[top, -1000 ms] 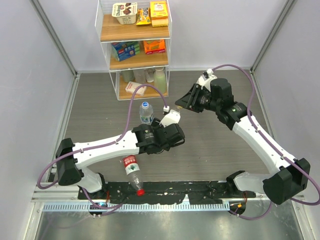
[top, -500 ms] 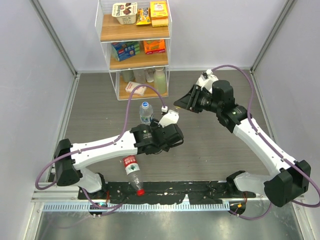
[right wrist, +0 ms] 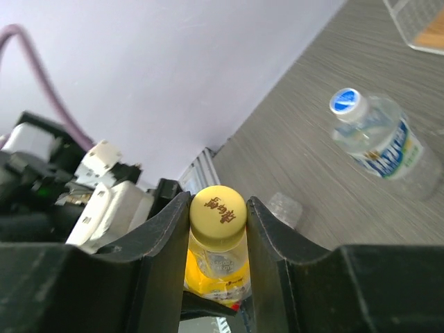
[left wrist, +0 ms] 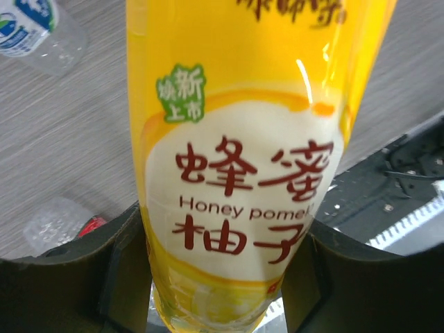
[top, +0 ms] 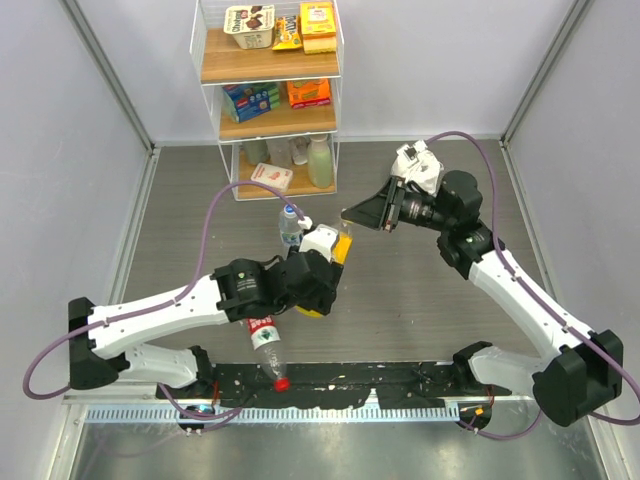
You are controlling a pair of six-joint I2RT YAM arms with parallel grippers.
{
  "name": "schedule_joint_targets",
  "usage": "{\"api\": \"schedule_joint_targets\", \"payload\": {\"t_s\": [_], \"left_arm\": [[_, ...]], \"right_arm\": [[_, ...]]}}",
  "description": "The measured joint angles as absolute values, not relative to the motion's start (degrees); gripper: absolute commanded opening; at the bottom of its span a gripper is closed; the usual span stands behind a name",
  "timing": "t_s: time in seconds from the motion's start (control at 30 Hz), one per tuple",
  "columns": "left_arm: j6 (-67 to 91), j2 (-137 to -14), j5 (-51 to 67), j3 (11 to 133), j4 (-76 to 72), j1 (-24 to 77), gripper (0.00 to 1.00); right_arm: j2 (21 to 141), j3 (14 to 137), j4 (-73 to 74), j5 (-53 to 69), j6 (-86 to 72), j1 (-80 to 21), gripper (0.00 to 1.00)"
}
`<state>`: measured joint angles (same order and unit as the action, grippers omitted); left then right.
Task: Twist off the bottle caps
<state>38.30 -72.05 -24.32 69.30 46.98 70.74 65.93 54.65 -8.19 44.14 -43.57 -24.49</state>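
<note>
My left gripper [top: 322, 278] is shut on the body of the yellow bottle [left wrist: 236, 173] and holds it tilted over the table; the bottle also shows in the top view [top: 342, 246]. My right gripper [right wrist: 218, 215] is shut on its yellow cap [right wrist: 218, 210], a finger on each side. In the top view the right gripper [top: 349, 214] hides the cap. The blue-label bottle [top: 291, 228] stands just behind, with its white cap [right wrist: 347, 103] on. The red-label bottle [top: 263, 338] lies near the front with its red cap [top: 281, 383] on.
A wire shelf rack [top: 268, 90] with boxes and a pale green bottle [top: 320, 160] stands at the back. A black strip [top: 380, 378] runs along the near edge between the arm bases. Walls close in both sides.
My left arm has swung out to the left, and the yellow bottle now shows tilted in its grip. My right gripper has moved left and up with the bottle's top.
</note>
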Motion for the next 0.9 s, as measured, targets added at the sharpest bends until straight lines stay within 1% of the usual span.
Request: {"api": "schedule_joint_targets", "payload": {"t_s": [0.33,0.57,0.63,0.67,0.7,0.73,0.77,0.8,0.83,0.87,0.9], "left_arm": [[38.37,-68.51,-18.17,68.31,41.54,71.16,0.08],[38.33,-68.47,-17.12,68.31,39.72,71.16,0.08],[38.33,-68.38,-17.10,68.31,39.68,71.16,0.08],[38.35,-68.31,-17.10,68.31,39.68,71.16,0.08],[38.33,-68.23,-17.10,68.31,39.68,71.16,0.08],[38.33,-68.07,-17.10,68.31,39.68,71.16,0.08],[38.33,-67.94,-17.10,68.31,39.68,71.16,0.07],[38.33,-67.83,-17.12,68.31,39.70,71.16,0.07],[38.33,-67.72,-17.17,68.29,39.70,71.13,0.07],[38.33,-67.64,-17.45,68.25,39.77,71.13,0.07],[38.35,-67.53,-17.63,68.16,39.81,71.13,0.07]], "right_arm": [[64.01,50.89,-29.04,52.71,-51.16,-24.34,0.02],[64.23,50.78,-33.50,53.74,-54.04,-24.23,0.02],[64.36,50.78,-33.61,53.76,-54.43,-24.03,0.09],[64.40,50.78,-33.65,53.76,-54.65,-23.90,0.20],[64.42,50.78,-33.63,53.76,-54.87,-23.81,0.25],[64.40,50.78,-33.63,53.69,-55.07,-23.75,0.40],[64.40,50.81,-33.61,53.65,-55.13,-23.70,0.48],[64.40,50.96,-33.23,53.47,-55.16,-23.64,0.62],[64.40,51.20,-32.67,53.30,-55.16,-23.59,0.69],[64.38,51.64,-31.55,53.08,-55.20,-23.59,0.81],[64.38,52.31,-30.20,52.84,-54.78,-23.59,0.87]]}}
